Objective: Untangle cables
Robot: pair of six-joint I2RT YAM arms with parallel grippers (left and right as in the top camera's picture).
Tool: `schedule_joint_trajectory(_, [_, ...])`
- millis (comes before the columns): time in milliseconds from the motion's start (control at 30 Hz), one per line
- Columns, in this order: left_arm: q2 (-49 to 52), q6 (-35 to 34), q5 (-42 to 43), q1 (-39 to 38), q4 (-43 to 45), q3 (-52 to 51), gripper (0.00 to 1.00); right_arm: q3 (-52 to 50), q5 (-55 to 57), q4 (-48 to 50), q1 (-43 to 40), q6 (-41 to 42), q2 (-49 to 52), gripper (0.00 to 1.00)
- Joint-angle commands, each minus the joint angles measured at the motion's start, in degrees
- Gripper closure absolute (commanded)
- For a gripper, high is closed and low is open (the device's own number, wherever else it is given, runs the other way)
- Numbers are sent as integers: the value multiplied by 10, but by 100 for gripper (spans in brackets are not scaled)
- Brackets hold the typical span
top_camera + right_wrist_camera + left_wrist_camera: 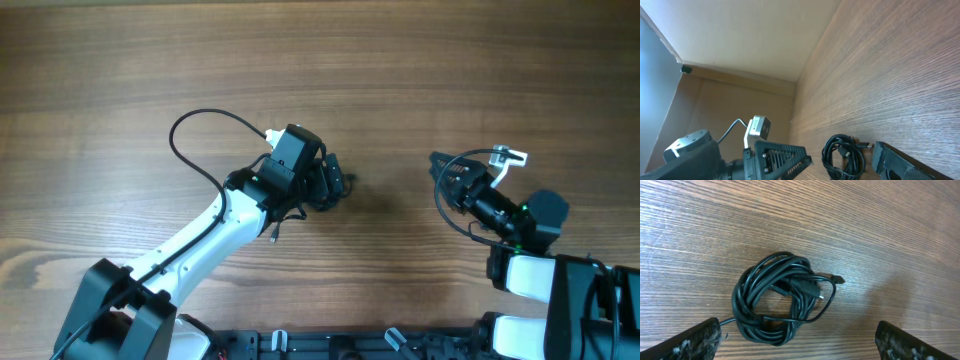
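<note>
Left gripper hangs over the table with its jaws wide apart, gripping nothing. In the left wrist view its fingertips show only at the bottom corners, cut off by the frame. The cables lie as one small black coil on the wood between those fingers, toward 12 o'clock, touching neither. One plug tip pokes out at the coil's 3 o'clock. From overhead the gripper hides most of the coil, and single strands cannot be told apart. Right gripper sits well apart at the coil's 3 o'clock, its jaws also apart and empty. Its wrist view shows the coil small and distant between its fingers.
</note>
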Motion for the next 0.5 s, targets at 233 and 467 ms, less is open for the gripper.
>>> schedule_joint_trajectory(233, [2,-16,35,-2,26,-2,0,37,-31,2,-48,-55,-10,1])
schedule_joint_trajectory(467, [2,-189,-33,-2,-52,-2,22,99,-55,-16,-48,-29,-10,1])
